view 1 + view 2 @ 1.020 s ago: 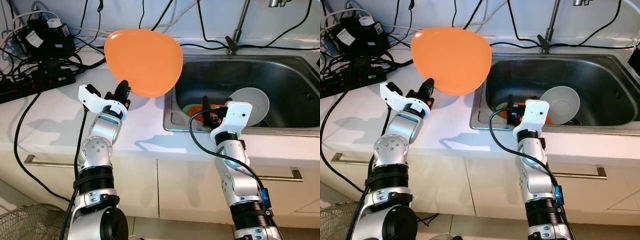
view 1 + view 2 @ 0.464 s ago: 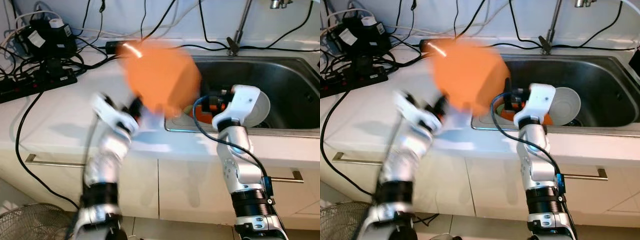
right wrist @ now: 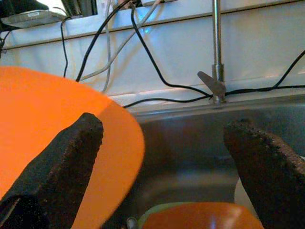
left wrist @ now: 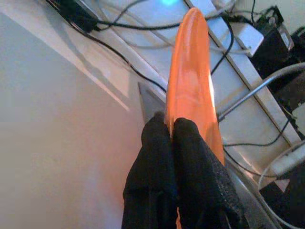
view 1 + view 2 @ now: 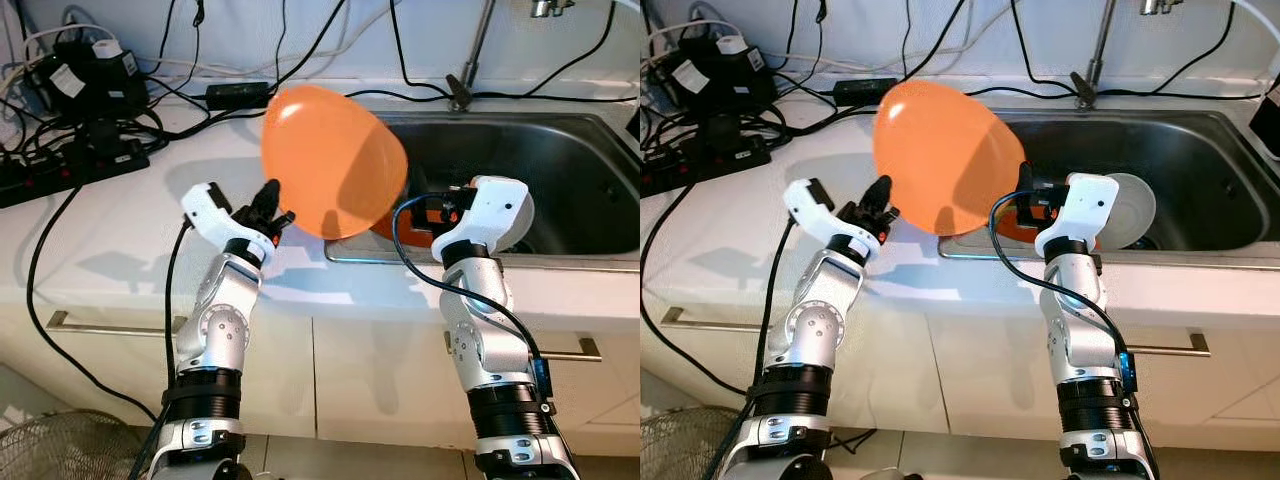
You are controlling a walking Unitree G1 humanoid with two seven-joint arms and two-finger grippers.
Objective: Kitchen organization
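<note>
A white tabletop (image 5: 110, 235) runs along a wall, with black wires (image 5: 90, 130) on the robot's left and a steel sink (image 5: 560, 170) on its right.

The left hand (image 5: 268, 208) is clenched on the bottom rim of an orange plate (image 5: 333, 163). The plate is tilted, with its broad face mostly up. It is up in the air, over the spot where the tabletop meets the sink. In the left wrist view, both black fingers (image 4: 188, 157) press on the thin rim, one on each side.

The right hand (image 5: 1025, 205) hangs at the front of the sink, and its fingers (image 3: 64, 157) are spread wide with nothing between them. It is just beside the plate. The plate lies toward the robot's left from this hand, very near one finger. I cannot tell if they touch.

In the sink lie a white bowl (image 5: 1132, 210) and another orange dish (image 3: 205, 224).

So the right hand is the free one close to the plate. I think the next move is either passing the plate across or lowering it into the sink. The plate leans toward the sink, so a small tip that way would bring it down there.
</note>
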